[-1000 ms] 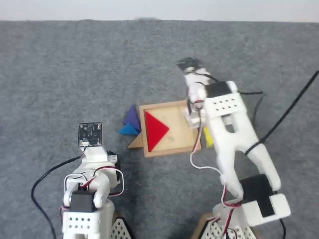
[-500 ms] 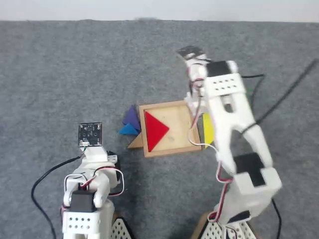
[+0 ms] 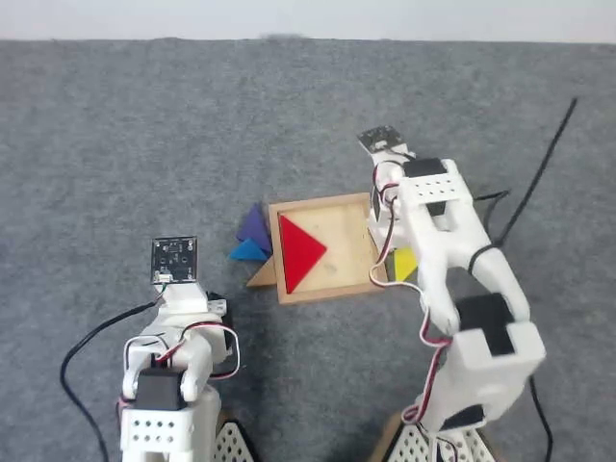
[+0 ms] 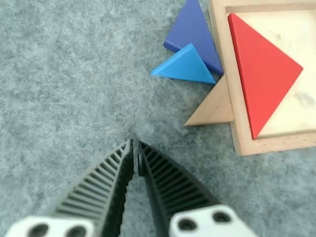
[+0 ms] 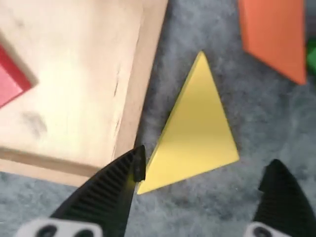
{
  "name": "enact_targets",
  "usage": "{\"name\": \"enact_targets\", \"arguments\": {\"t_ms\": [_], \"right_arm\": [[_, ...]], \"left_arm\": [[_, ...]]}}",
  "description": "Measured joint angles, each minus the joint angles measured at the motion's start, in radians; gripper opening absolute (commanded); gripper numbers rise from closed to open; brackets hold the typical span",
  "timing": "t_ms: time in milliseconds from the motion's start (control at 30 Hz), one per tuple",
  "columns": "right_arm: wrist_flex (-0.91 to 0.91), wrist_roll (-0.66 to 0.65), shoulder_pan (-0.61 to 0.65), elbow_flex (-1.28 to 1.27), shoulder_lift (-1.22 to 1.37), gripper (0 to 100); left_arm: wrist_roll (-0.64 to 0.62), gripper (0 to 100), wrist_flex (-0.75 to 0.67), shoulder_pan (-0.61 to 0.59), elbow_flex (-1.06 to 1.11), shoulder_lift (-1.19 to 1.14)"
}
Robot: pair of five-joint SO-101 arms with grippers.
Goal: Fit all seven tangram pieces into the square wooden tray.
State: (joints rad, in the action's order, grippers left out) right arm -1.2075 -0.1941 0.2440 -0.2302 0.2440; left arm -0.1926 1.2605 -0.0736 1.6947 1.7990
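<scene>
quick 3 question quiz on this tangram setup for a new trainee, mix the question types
1. True or false: the red triangle lies inside the wooden tray.
2. The open right gripper is over which piece? A. yellow triangle B. blue triangle C. orange piece
3. Fill in: the left gripper is ____ (open or shut).

Key: 1. true. 2. A. 3. shut.
</scene>
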Motion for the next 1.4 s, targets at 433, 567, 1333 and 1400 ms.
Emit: {"name": "enact_targets", "arguments": {"t_ms": [433,567,1333,1400], "right_arm": [[0.017,0.077,-0.043,0.012,0.13,25.4],[0.017,0.083,-0.046,0.015,0.13,25.3],[0.072,-0.054,-0.071,0.021,0.094,34.9],[0.072,-0.054,-0.071,0.021,0.097,31.9]], "left_arm": [[0.0,1,0.0,0.0,0.0,0.0],[0.0,1,0.0,0.0,0.0,0.0],[0.0,1,0.0,0.0,0.0,0.0],[0.0,1,0.0,0.0,0.0,0.0]]}}
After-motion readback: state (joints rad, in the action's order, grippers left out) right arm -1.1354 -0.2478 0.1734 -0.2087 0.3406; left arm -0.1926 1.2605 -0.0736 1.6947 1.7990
